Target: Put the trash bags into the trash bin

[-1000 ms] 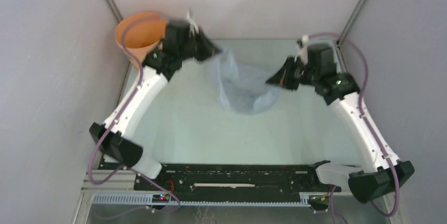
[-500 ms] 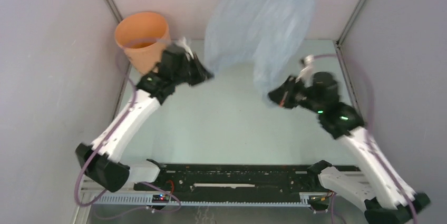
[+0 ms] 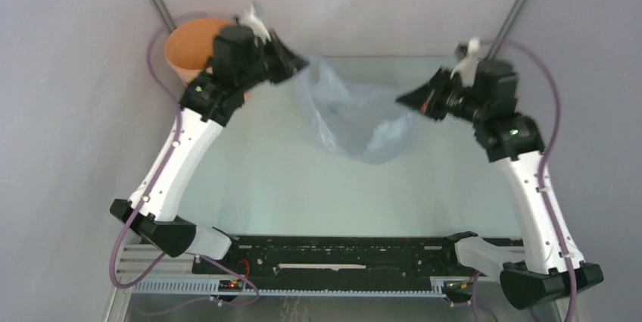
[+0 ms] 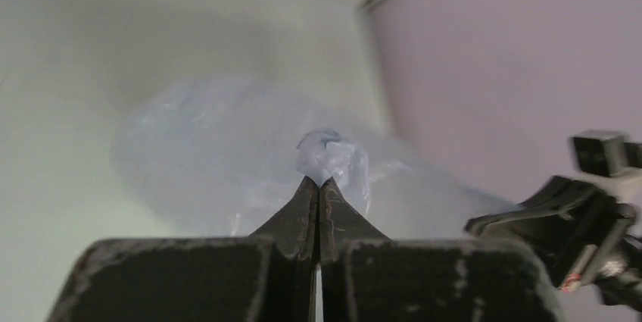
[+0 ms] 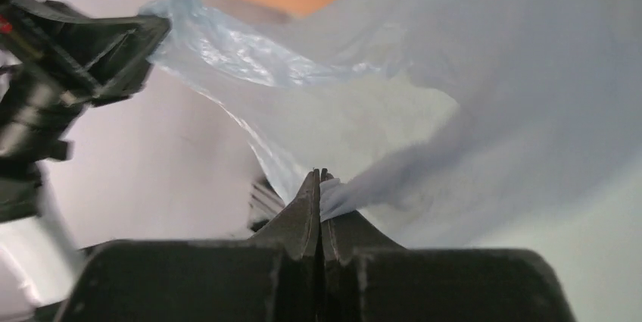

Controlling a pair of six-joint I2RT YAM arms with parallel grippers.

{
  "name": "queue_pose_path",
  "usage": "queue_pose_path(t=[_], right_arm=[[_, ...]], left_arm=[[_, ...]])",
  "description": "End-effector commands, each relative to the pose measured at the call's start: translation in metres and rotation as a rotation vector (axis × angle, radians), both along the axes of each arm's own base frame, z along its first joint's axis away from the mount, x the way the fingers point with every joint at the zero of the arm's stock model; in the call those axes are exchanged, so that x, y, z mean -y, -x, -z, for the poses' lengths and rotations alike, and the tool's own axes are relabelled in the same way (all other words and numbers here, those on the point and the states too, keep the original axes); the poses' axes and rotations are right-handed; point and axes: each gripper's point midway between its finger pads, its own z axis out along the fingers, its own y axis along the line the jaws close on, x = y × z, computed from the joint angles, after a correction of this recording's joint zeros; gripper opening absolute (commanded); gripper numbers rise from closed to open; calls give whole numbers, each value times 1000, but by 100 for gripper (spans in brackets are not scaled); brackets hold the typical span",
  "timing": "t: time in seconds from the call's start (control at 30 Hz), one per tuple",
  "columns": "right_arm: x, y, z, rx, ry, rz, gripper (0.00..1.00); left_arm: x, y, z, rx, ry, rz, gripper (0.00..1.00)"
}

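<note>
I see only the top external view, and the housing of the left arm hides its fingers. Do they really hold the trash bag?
Observer: Yes. In the left wrist view the left fingers are pressed shut, and a small wad of the trash bag sticks out past their tips.
Operator: And on the right side?
Observer: The right wrist view shows the right fingers shut on a thin fold of the film, which spreads out from their tips and runs across toward the left arm.
</note>
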Motion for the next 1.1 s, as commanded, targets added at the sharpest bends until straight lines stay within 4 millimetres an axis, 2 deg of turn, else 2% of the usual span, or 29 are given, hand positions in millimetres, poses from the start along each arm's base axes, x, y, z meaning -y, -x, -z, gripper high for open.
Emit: queue_pose_path(t=[0.0,0.03,0.07,0.1,0.13,0.17,0.2,0.23,0.27,0.33,0.37,0.4,0.43,0.5,0.53,0.6,0.67,0.73,0.8,0.83,0.87,0.93,0.97,1.03,1.07], right_arm=[[-4,18,-161,422,-39,-110,0],[-3,26,-184,486,-42,-117,0],[-2,33,-199,536,-45,-125,0],[-2,36,-204,561,-46,-129,0],[-2,35,-197,558,-46,-126,0],[-3,29,-179,517,-50,-120,0],[-5,23,-155,450,-56,-123,0],[-8,16,-110,329,-57,-138,0],[-9,14,-73,234,-59,-151,0],[-10,19,-2,45,-40,-158,0],[-9,27,28,-37,-25,-167,0],[-7,35,52,-92,-8,-184,0],[-4,44,73,-137,15,-192,0],[6,60,103,-176,79,-184,0],[11,66,113,-188,107,-175,0],[19,72,120,-174,150,-158,0],[23,70,109,-137,165,-139,0],[24,58,79,-86,154,-123,0],[21,42,31,-15,122,-119,0],[19,34,0,35,106,-121,0],[16,28,-33,87,93,-123,0],[16,19,-104,220,83,-114,0],[17,19,-136,285,81,-105,0],[19,22,-194,430,76,-89,0],[20,24,-211,484,78,-81,0]], left_arm=[[15,30,-199,502,117,106,0],[15,44,-219,559,122,124,0],[12,54,-230,594,122,120,0],[9,54,-222,583,111,99,0],[6,54,-209,572,106,81,0],[2,50,-189,552,95,49,0],[-2,44,-158,506,76,11,0],[-8,39,-127,457,70,-29,0],[-11,34,-84,377,56,-53,0],[-18,36,-5,203,51,-84,0],[-18,40,34,118,44,-82,0],[-16,46,64,55,50,-73,0],[-14,53,86,11,65,-67,0],[-10,63,113,-33,109,-47,0],[-13,66,123,-49,112,-61,0],[-14,67,124,-41,120,-66,0],[-11,62,99,17,124,-47,0],[-5,51,48,105,125,-20,0],[5,42,-35,220,172,23,0],[12,40,-80,288,210,54,0],[16,43,-134,374,265,88,0],[20,53,-225,529,350,145,0],[17,60,-265,599,389,153,0],[8,77,-324,730,442,165,0],[6,80,-336,769,450,168,0]])
